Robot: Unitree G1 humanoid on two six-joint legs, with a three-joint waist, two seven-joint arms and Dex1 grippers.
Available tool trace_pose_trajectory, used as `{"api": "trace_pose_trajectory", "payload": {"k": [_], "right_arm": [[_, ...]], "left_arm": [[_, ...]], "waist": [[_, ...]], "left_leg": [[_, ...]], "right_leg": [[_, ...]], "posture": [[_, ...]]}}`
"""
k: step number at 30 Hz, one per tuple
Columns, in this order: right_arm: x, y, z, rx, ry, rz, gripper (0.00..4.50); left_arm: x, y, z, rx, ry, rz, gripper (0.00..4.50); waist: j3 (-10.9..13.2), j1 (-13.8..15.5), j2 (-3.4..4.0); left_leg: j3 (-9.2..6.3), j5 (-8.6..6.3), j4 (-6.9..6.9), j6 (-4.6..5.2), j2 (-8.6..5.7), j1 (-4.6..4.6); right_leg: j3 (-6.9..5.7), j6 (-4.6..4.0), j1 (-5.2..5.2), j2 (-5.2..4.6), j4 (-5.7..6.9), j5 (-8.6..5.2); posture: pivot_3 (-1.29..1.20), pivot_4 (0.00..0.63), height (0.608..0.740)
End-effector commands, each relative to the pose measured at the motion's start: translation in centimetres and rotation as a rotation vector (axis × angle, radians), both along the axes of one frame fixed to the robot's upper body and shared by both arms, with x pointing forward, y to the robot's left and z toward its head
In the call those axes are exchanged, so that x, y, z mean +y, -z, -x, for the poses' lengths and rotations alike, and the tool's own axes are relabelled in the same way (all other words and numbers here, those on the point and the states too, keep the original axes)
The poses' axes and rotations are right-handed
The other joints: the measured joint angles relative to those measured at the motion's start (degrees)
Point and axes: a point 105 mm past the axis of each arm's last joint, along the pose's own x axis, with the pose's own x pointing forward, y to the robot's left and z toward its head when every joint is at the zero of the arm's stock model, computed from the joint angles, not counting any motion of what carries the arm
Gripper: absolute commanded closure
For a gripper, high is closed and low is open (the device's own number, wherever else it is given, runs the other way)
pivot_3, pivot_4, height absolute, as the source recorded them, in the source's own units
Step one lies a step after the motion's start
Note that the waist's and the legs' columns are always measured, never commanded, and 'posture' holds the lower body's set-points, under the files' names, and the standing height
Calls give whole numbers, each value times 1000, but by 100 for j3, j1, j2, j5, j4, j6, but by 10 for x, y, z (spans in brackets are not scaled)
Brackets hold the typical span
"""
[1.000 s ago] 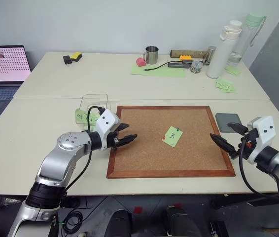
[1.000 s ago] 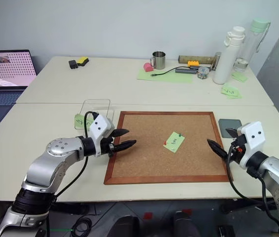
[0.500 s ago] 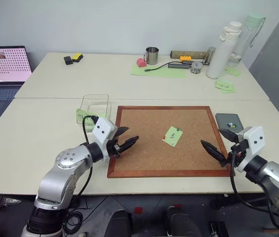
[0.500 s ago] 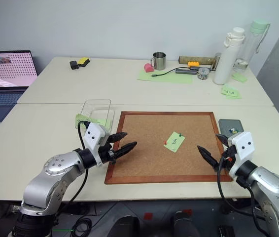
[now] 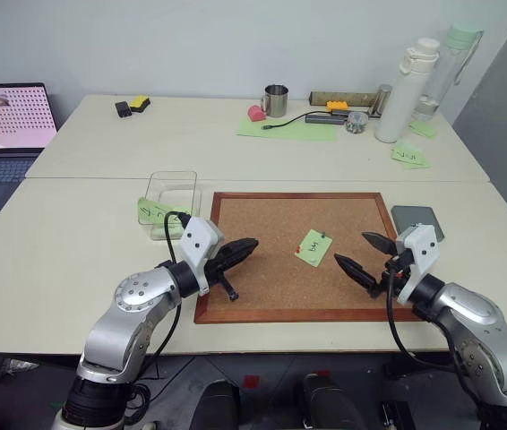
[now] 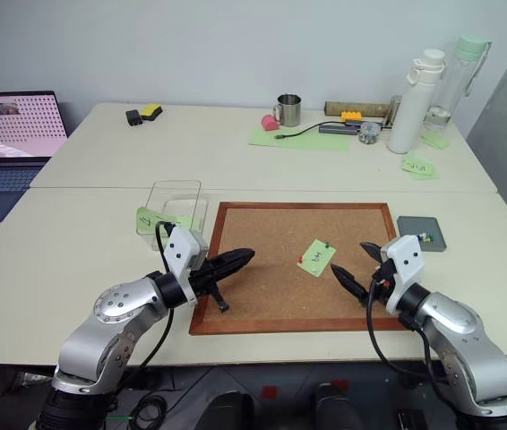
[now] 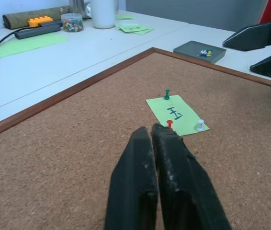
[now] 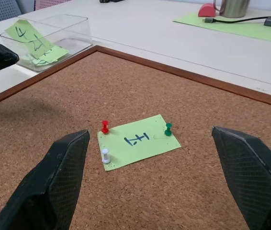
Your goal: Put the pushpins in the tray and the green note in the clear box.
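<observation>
Head views: green note (image 5: 314,246) lies pinned near the middle of the corkboard (image 5: 262,287), between the two arms. Left gripper (image 5: 246,245) reaches in over the board's left edge, jaws together and holding nothing. Right gripper (image 5: 361,253) sits just beside the note on its right, jaws wide apart; it looks the nearer of the two. Dark tray (image 5: 417,219) rests on the worktop (image 5: 74,242) past the board's right edge, behind the right arm. Clear box (image 5: 172,196) stands off the board's upper left corner, near the left arm.

Left wrist view: shut jaws point almost straight at the red pushpin (image 7: 169,123). Green pushpin (image 7: 167,94) stands at the note's far corner, a white pin (image 7: 200,124) at another. Tray already holds small pins.

Right wrist view: note lies ahead, centred between the spread jaws, its long axis running across them. Red pin, white pin (image 8: 106,155) and green pin (image 8: 168,128) stand upright; bare cork lies between jaws and pins, so nothing blocks the approach.
</observation>
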Motion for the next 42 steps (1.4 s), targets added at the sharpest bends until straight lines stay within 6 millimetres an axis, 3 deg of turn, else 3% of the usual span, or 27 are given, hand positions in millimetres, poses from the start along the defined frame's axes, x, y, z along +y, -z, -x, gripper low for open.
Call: {"api": "trace_pose_trajectory", "payload": {"k": [1,9,14,25,33,42], "right_arm": [[2,-11,-2,-58,-20,1,243],[21,0,-24,-28,-65,25,243],[30,9,-44,5,-61,37,243],[30,31,-78,75,6,-10,243],[28,38,-86,82,18,-11,1610],[30,40,-82,59,-14,9,3775]], "left_arm": [[-5,2,8,29,65,12,4461],[-4,64,-6,143,26,-75,4461],[-13,86,-8,186,30,-136,4461],[-9,89,0,205,34,-161,4461],[-3,89,3,213,24,-165,4500],[-2,93,8,222,28,-179,4500]], "waist": [[0,-1,0],[-1,-9,2],[-22,51,25],[-74,54,74],[-76,-10,76],[-76,-13,77]], "left_leg": [[0,0,0,0,0,0],[1,0,1,0,-6,3],[7,0,2,0,-5,3],[15,0,14,1,-8,5],[12,0,8,1,-6,5],[11,-1,-1,1,-3,6]], "right_leg": [[0,0,0,0,0,0],[0,0,0,5,0,0],[-7,-21,5,-1,0,13],[-1,-8,11,-3,-1,18],[1,-11,7,2,-2,19],[1,-15,4,5,-3,16]], "posture": [[0,150,740],[0,150,740],[0,150,740],[0,150,740],[0,150,740],[0,150,740]]}}
